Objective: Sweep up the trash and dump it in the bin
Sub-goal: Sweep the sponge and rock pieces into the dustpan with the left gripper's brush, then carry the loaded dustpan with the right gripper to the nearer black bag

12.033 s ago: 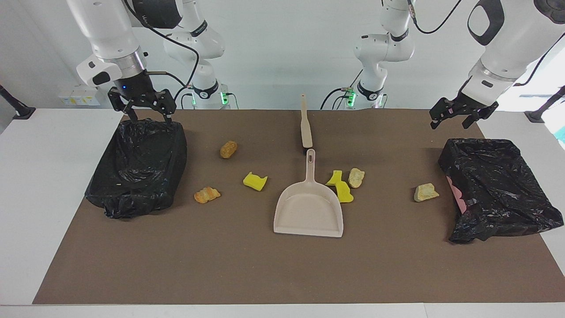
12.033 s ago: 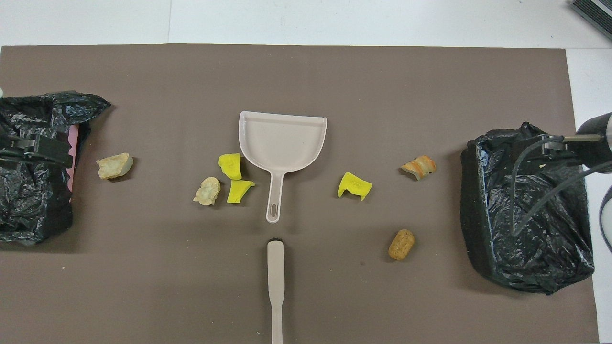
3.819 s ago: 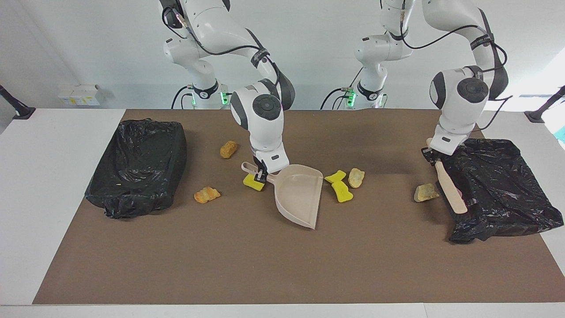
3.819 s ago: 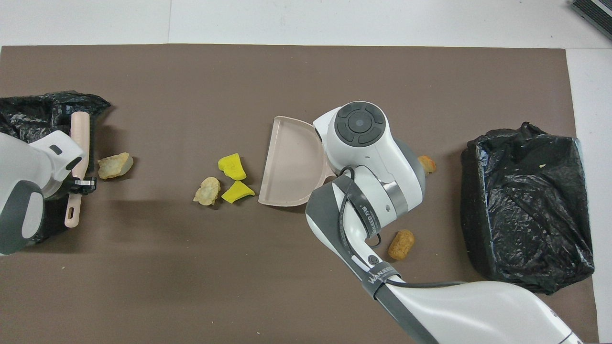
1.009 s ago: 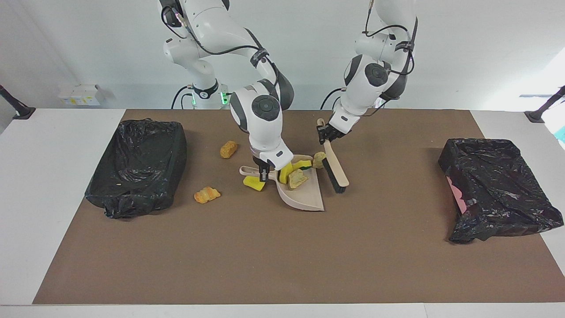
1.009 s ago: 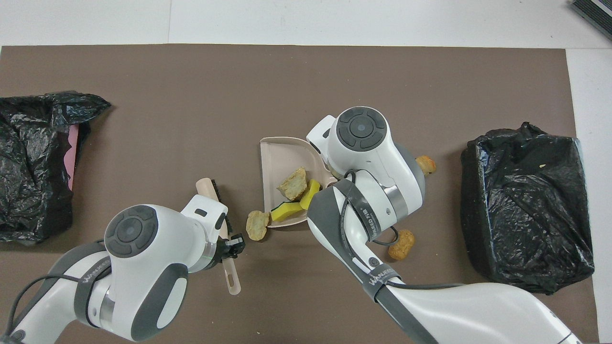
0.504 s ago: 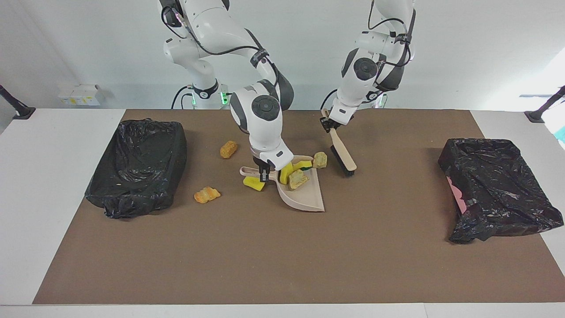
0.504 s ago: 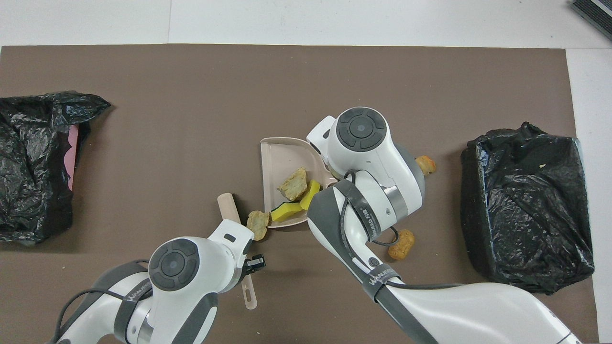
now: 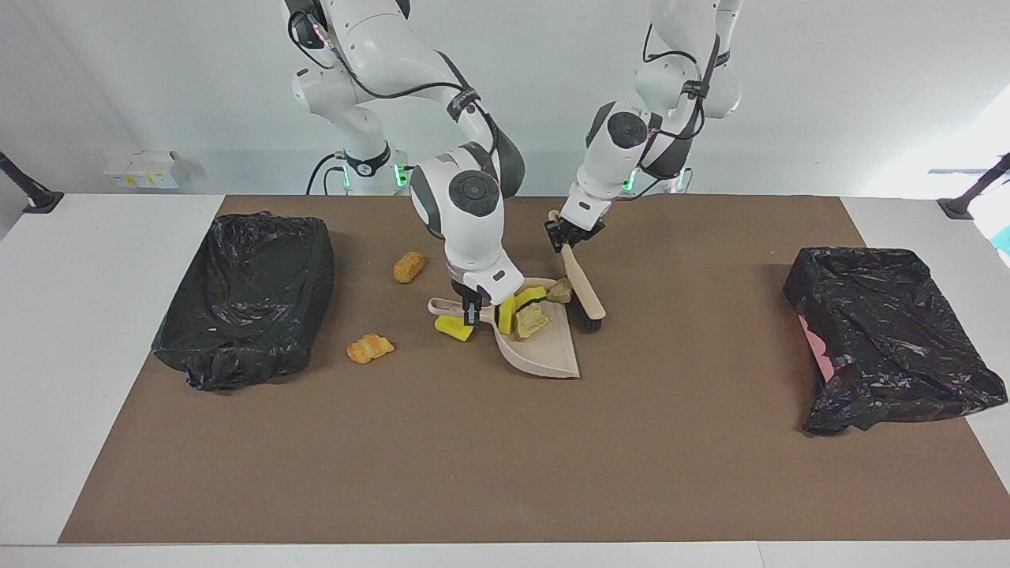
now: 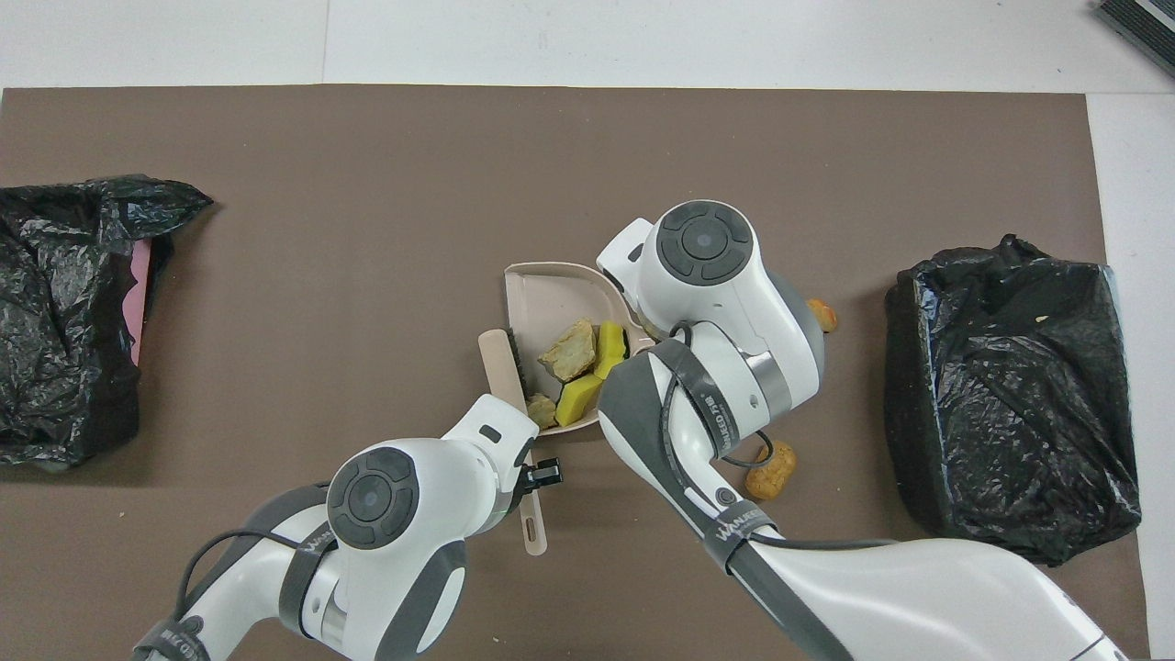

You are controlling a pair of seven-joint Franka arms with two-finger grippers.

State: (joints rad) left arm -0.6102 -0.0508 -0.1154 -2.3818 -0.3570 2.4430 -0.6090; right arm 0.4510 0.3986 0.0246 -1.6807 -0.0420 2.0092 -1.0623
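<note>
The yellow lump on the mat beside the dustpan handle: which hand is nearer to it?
Right. The right hand grips the dustpan by its handle, right beside the yellow lump. The left hand holds the brush at the dustpan's mouth, away from it.

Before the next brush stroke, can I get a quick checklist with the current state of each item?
1. Right gripper shut on dustpan handle: ok.
2. Left gripper shut on brush handle: ok.
3. Brush bristles beside the dustpan mouth: ok.
4. Beige lump fully inside the pan: not ok, at the pan's edge.
5. All trash collected: not ok; yellow lump, striped orange lump and brown lump lie on the mat.
6. Black-lined bin open: ok.
</note>
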